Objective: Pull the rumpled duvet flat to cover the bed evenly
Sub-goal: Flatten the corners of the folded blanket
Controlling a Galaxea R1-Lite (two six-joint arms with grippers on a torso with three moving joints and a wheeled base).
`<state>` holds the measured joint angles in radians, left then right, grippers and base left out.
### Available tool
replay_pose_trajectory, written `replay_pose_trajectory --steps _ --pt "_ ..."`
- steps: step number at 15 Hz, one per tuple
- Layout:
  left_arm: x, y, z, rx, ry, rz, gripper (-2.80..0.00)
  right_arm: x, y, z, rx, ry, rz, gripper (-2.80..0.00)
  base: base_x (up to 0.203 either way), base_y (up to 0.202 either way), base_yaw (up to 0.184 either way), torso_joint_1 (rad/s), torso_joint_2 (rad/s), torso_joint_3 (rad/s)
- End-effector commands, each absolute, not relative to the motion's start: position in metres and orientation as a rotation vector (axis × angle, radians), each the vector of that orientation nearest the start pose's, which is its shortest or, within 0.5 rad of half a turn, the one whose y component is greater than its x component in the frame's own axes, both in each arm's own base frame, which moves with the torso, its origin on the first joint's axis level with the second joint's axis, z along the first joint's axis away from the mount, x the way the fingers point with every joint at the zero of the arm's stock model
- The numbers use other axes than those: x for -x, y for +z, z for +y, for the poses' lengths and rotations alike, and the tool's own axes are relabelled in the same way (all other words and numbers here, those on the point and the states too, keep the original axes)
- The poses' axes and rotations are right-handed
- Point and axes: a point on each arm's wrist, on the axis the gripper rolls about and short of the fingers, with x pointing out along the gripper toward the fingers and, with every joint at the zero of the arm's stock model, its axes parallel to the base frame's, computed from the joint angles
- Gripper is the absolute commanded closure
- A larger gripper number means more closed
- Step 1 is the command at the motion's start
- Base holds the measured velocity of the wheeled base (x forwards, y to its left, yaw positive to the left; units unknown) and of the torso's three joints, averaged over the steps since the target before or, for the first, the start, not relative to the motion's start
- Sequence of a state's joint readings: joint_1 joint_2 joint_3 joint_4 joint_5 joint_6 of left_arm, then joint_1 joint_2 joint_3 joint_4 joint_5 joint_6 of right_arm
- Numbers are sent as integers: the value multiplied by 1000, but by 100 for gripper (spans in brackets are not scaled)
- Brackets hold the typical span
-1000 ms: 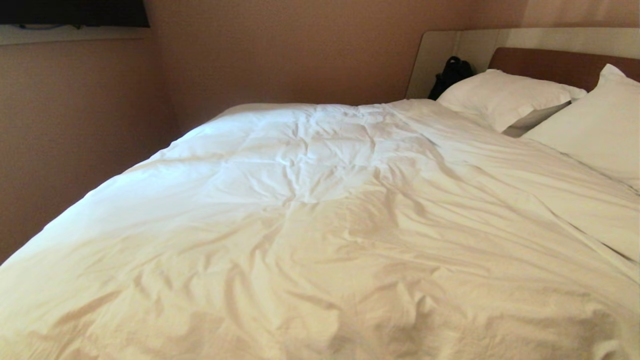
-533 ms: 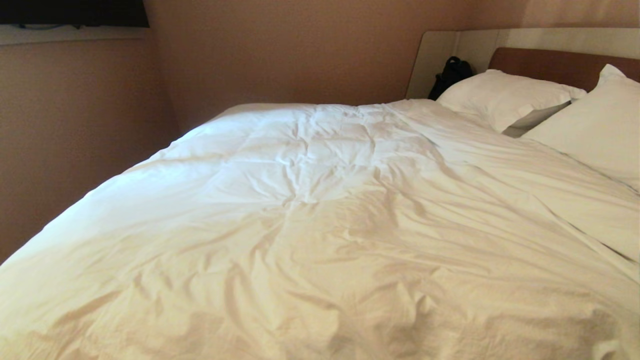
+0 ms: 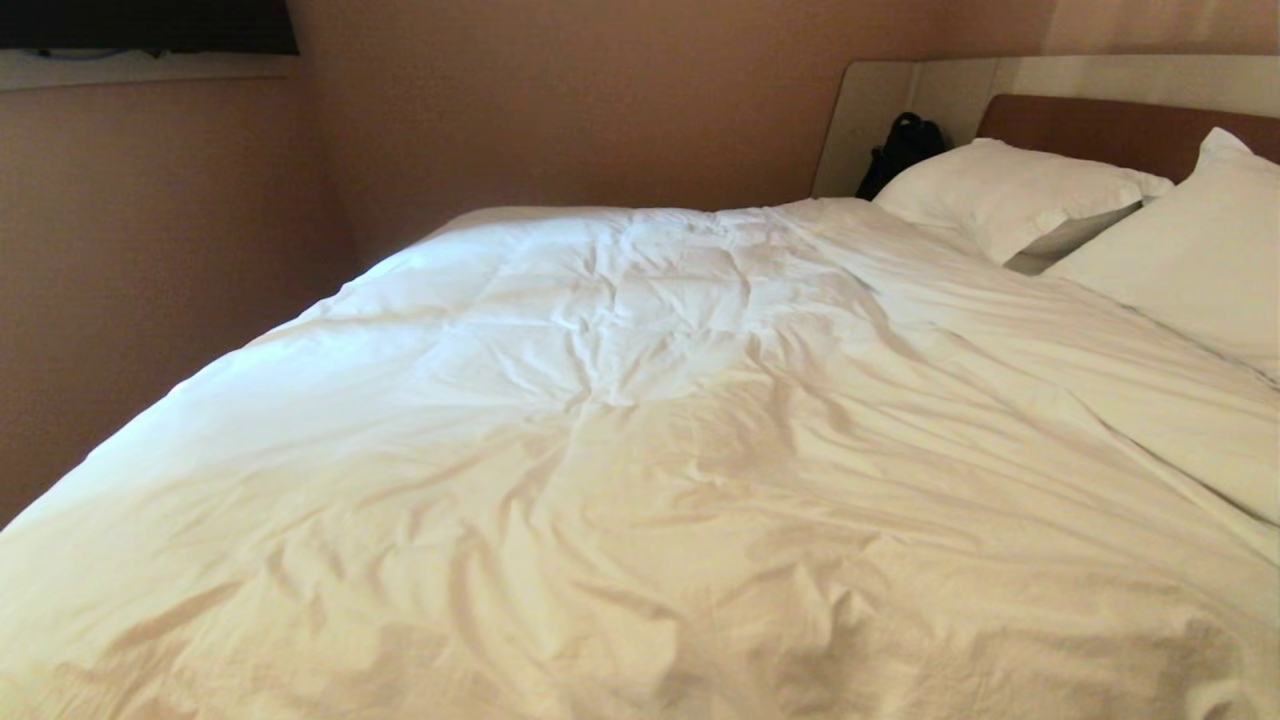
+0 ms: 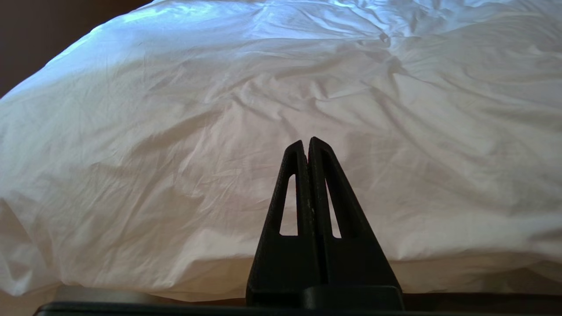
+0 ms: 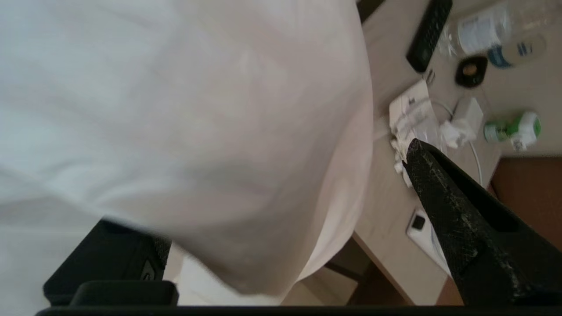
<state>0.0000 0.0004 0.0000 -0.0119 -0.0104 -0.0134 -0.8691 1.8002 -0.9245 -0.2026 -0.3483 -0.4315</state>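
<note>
The white puffy duvet [image 3: 640, 420] lies spread over the bed [image 3: 1100, 130], wrinkled most in the middle and toward the near edge. Neither arm shows in the head view. My left gripper [image 4: 307, 142] is parked low in front of the duvet's [image 4: 219, 109] hanging near side, its fingers pressed together with nothing between them. My right gripper [image 5: 281, 149] is at the duvet's edge beside a bedside table. Its jaws stand wide apart and a drooping fold of the duvet [image 5: 197, 109] hangs loose between them. One finger [image 5: 443, 206] shows clear of the cloth, and the other is mostly hidden behind it.
Two white pillows [image 3: 1010, 190] [image 3: 1190, 270] rest at the brown headboard, with a black bag [image 3: 900, 150] beside them. A wall [image 3: 150, 250] runs along the bed's far side. The bedside table [image 5: 395, 210] holds a remote [image 5: 428, 35], bottles [image 5: 491, 33], chargers and crumpled paper.
The duvet's wrinkles near the lower right corner of the head view have shifted slightly. Everything else there looks the same.
</note>
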Motion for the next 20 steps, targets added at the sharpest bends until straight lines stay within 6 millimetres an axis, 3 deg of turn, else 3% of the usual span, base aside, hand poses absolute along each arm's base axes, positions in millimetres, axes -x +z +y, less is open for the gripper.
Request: replay_pose_trajectory --steps 1,8,13,16,20 --pt "23 77 0 14 -11 -11 0 -200 136 -250 175 -992 950 0 0 0 0 0 0 0" --pt "23 77 0 14 -11 -12 0 -197 141 -248 173 -997 933 0 0 0 0 0 0 0" --pt "23 77 0 14 -11 -12 0 -187 162 -234 180 -987 887 0 0 0 0 0 0 0" --pt "23 77 0 14 -11 -11 0 -167 197 -200 175 -908 840 0 0 0 0 0 0 0" --pt "23 77 0 14 -11 -11 0 -152 215 -148 158 -707 876 0 0 0 0 0 0 0"
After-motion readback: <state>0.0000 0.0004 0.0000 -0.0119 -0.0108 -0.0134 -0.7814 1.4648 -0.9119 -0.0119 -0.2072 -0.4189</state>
